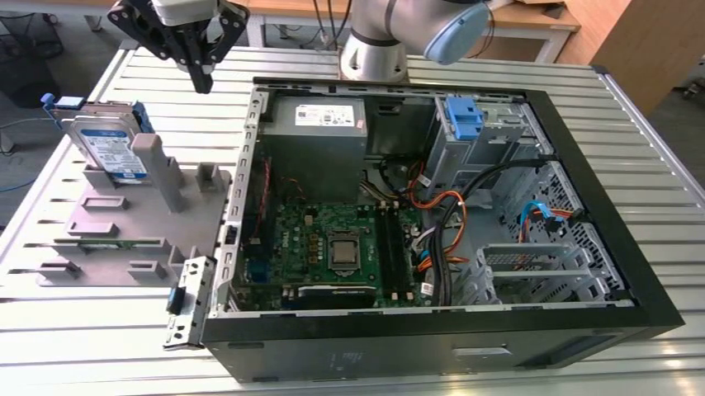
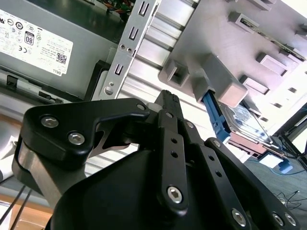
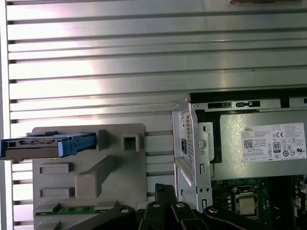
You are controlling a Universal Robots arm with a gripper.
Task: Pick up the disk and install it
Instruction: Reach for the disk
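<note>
Hovering with its fingers closed on nothing, the claw [image 1: 203,81] hangs above and apart from the disk [image 1: 108,148], which stands on edge in a grey holder [image 1: 121,227] on the slatted metal bench [image 1: 650,140], beside an open computer case [image 1: 441,330].

Pale ribbed aluminium table top [image 3: 96,48], brushed, softly shiny. Smooth matt grey moulded plastic holder block [image 1: 111,223]. Flat silver-grey metal disk [image 1: 105,148] with glossy white-and-blue paper label and bright blue plastic side rails. Satin black gripper [image 2: 168,98] with shiny metal screw heads. Open computer case [image 1: 385,359], matt black outside, bare grey sheet metal inside. Dull grey metal power supply box [image 1: 319,124] with white paper sticker.
</note>
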